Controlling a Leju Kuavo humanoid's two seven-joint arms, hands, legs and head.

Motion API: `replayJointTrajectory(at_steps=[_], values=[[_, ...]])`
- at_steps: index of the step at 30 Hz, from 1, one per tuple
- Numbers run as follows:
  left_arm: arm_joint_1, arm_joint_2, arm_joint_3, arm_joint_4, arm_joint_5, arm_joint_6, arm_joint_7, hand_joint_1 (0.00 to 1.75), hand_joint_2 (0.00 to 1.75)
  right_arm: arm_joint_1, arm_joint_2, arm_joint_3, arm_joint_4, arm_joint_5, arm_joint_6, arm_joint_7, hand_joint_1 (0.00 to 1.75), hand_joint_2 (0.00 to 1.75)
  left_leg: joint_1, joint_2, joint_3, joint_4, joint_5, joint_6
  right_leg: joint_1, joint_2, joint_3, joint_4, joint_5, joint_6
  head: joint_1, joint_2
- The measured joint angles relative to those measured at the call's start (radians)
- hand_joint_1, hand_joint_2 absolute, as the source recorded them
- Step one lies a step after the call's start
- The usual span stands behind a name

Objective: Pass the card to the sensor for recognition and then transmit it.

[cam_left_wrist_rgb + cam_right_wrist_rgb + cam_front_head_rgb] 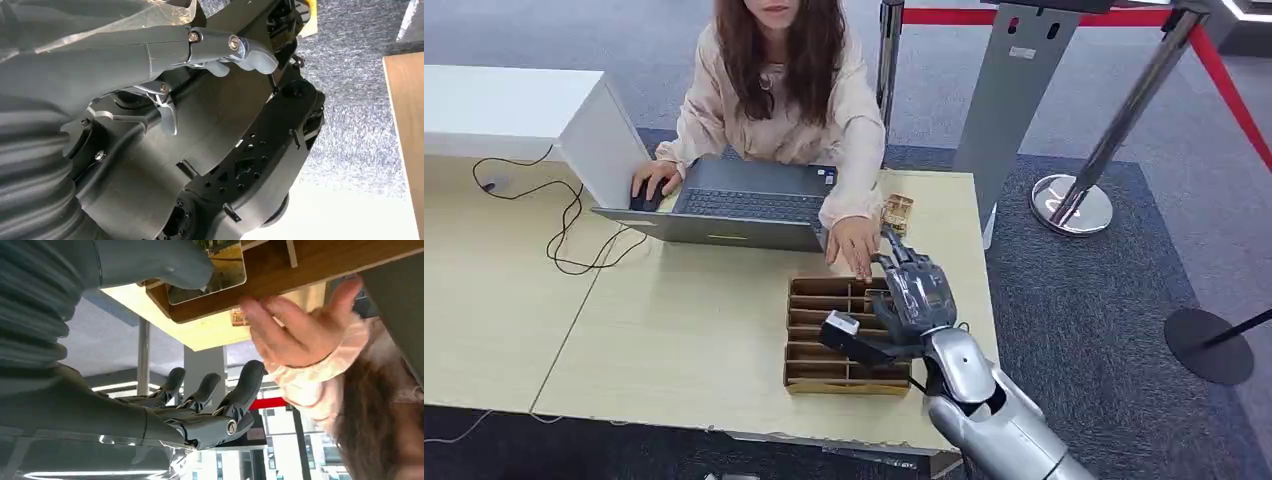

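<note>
From the head view, my right hand [916,290] is raised over the wooden slotted tray [809,378] near the tabletop's [674,340] right edge, and I cannot tell from here whether anything is between its fingers. The person's hand [854,243] reaches to the tray's far edge, just beyond my fingertips, so the handover runs away from me toward the laptop [744,205]. In the left wrist view, my left hand [200,50] hangs with fingers curled in on nothing, well away from the work, so the right is the nearer hand. In the right wrist view, my thumb [165,262] touches the card [220,267], which lies flat against the wooden tray, while my fingers [240,390] are spread apart; the person's open hand sits just beside the card. I judge that hand is both the receiver and the only thing in my path.
</note>
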Motion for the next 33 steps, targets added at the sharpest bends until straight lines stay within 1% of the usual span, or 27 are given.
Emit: replayJointTrajectory(at_steps=[7, 9, 16, 25, 28, 29, 30, 31, 32, 33], values=[[0.000, 0.000, -0.002, 0.000, -0.002, 0.001, -0.003, 0.00, 1.75, 0.003, 0.000, 0.008, 0.005, -0.002, 0.002, 0.001, 0.61, 1.75, 0.000, 0.000, 0.000, 0.000, 0.000, 0.000, 0.000, 0.000, 0.000, 0.000, 0.000, 0.000, 0.000, 0.000], [0.000, 0.000, -0.002, 0.000, -0.001, 0.001, -0.003, 0.00, 1.75, 0.003, 0.000, 0.008, 0.009, -0.006, 0.002, 0.002, 0.65, 1.75, 0.000, 0.000, 0.000, 0.000, 0.000, 0.000, 0.000, 0.000, 0.000, 0.000, 0.000, 0.000, 0.000, 0.000], [0.000, 0.001, -0.002, 0.000, 0.001, 0.001, -0.003, 0.00, 1.75, 0.006, 0.000, 0.011, 0.012, -0.013, 0.000, 0.001, 0.66, 1.75, 0.000, 0.000, 0.000, 0.000, 0.000, 0.000, 0.000, 0.000, 0.000, 0.000, 0.000, 0.000, 0.000, 0.000], [0.000, 0.004, -0.002, 0.000, 0.001, 0.001, -0.003, 0.00, 1.75, 0.007, 0.000, 0.012, 0.019, -0.016, -0.002, 0.002, 0.73, 1.75, 0.000, 0.000, 0.000, 0.000, 0.000, 0.000, 0.000, 0.000, 0.000, 0.000, 0.000, 0.000, 0.000, 0.000], [0.000, 0.007, -0.002, 0.000, 0.000, 0.001, -0.003, 0.00, 1.75, 0.007, -0.001, 0.012, 0.019, -0.016, -0.002, 0.003, 0.86, 1.75, 0.000, 0.000, 0.000, 0.000, 0.000, 0.000, 0.000, 0.000, 0.000, 0.000, 0.000, 0.000, 0.000, 0.000], [0.000, 0.007, -0.002, 0.000, 0.000, 0.001, -0.003, 0.00, 1.75, 0.007, -0.002, 0.012, 0.019, -0.016, -0.002, 0.003, 0.99, 1.75, 0.000, 0.000, 0.000, 0.000, 0.000, 0.000, 0.000, 0.000, 0.000, 0.000, 0.000, 0.000, 0.000, 0.000], [0.000, 0.008, -0.002, 0.000, 0.000, 0.001, -0.003, 0.00, 1.75, 0.008, -0.002, 0.012, 0.019, -0.016, -0.002, 0.003, 1.08, 1.75, 0.000, 0.000, 0.000, 0.000, 0.000, 0.000, 0.000, 0.000, 0.000, 0.000, 0.000, 0.000, 0.000, 0.000], [0.000, 0.008, -0.002, 0.000, 0.000, 0.001, -0.003, 0.00, 1.75, 0.008, -0.003, 0.012, 0.019, -0.017, -0.002, 0.003, 1.08, 1.75, 0.000, 0.000, 0.000, 0.000, 0.000, 0.000, 0.000, 0.000, 0.000, 0.000, 0.000, 0.000, 0.000, 0.000], [0.000, 0.008, -0.002, 0.000, 0.000, 0.001, -0.003, 0.00, 1.75, 0.010, -0.004, 0.012, 0.019, -0.019, -0.002, 0.003, 1.22, 1.75, 0.000, 0.000, 0.000, 0.000, 0.000, 0.000, 0.000, 0.000, 0.000, 0.000, 0.000, 0.000, 0.000, 0.000], [0.000, 0.009, -0.002, 0.000, -0.001, 0.001, -0.003, 0.00, 1.75, 0.012, -0.005, 0.011, 0.019, -0.020, -0.002, 0.003, 1.29, 1.75, 0.000, 0.000, 0.000, 0.000, 0.000, 0.000, 0.000, 0.000, 0.000, 0.000, 0.000, 0.000, 0.000, 0.000]])
